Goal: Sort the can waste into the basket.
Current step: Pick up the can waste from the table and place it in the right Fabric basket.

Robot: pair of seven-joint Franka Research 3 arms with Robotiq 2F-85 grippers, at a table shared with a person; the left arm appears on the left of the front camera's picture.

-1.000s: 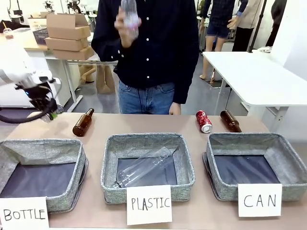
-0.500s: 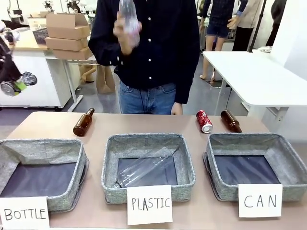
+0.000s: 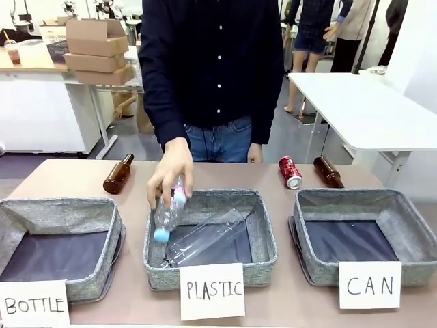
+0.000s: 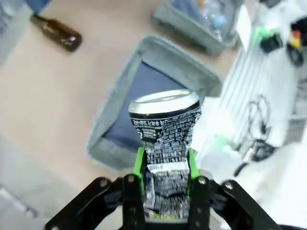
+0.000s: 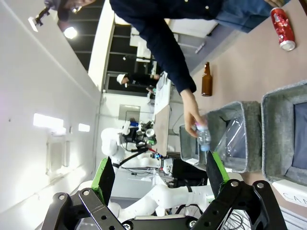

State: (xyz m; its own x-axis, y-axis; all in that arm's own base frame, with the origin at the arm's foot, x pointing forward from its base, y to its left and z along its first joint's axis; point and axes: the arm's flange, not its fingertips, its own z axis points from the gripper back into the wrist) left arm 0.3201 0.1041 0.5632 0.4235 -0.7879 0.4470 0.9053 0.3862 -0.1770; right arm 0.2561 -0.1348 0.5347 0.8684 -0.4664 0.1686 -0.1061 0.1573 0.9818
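Dented can [image 4: 165, 120] with its lower end hidden between the left gripper [image 4: 166, 163]'s green pads, its fine print too blurred to read, brown bottle [image 4: 56, 33] soft and blurred, "BOTTLE" basket [image 3: 61, 206] clipped by the front view's left edge, "CAN" basket [image 3: 345, 198] clipped at the right.

Tan tabletop [image 3: 287, 301] in the near field, grey floor [image 3: 290, 140] beyond it. White table [image 3: 362, 109] at far right, beside a white wall [image 3: 423, 48]. White cabinet [image 3: 41, 109] at far left, three stacked cardboard boxes [image 3: 99, 51] on a table beside it.
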